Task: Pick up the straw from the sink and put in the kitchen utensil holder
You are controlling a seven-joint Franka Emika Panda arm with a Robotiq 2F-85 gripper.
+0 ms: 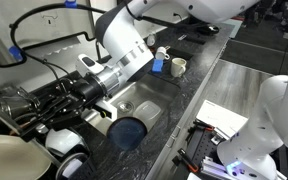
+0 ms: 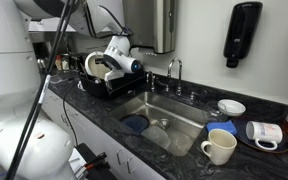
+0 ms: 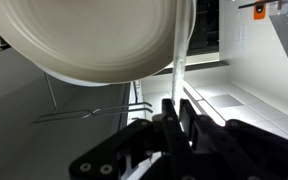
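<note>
Jaws clamped on the straw (image 3: pixel 181 55) in the wrist view: the two black fingers (image 3: pixel 167 112) sit close together with the thin, pale tube standing up between them. It rises past the rim of a big white plate (image 3: pixel 94 35) that fills the top of the shot. So the straw is out of the sink and in the gripper (image 3: pixel 176 106). Behind it, thin wire bars (image 3: pixel 84 112) cross a pale surface.

Over to an exterior view: the gripper (image 1: pixel 76 92) is down low over the dish rack (image 1: pixel 29 105), a dark, cluttered thing just beside the sink (image 1: pixel 144 98). The straw shows here as a pale stick across the fingertips. A dark blue round dish (image 1: pixel 127 131) lies in the basin, and a cream mug (image 1: pixel 178 67) stands on the counter beyond.

Now an exterior view across the counter: the arm bends down to the dish rack (image 2: pixel 96 90), gripper (image 2: pixel 102 70) in among white dishes, dark jaw tips showing against a white plate. Which part of that rack is the utensil holder I cannot tell. Next to it is the sink (image 2: pixel 179 110), with the chrome faucet (image 2: pixel 174 68) at its back edge and the blue dish (image 2: pixel 134 123) in one corner. On the dark speckled counter (image 2: pixel 184 160), a cream mug (image 2: pixel 219 147) is upright, a white mug (image 2: pixel 264 132) is on its side, and a white bowl (image 2: pixel 231 106) sits nearer the wall.
</note>
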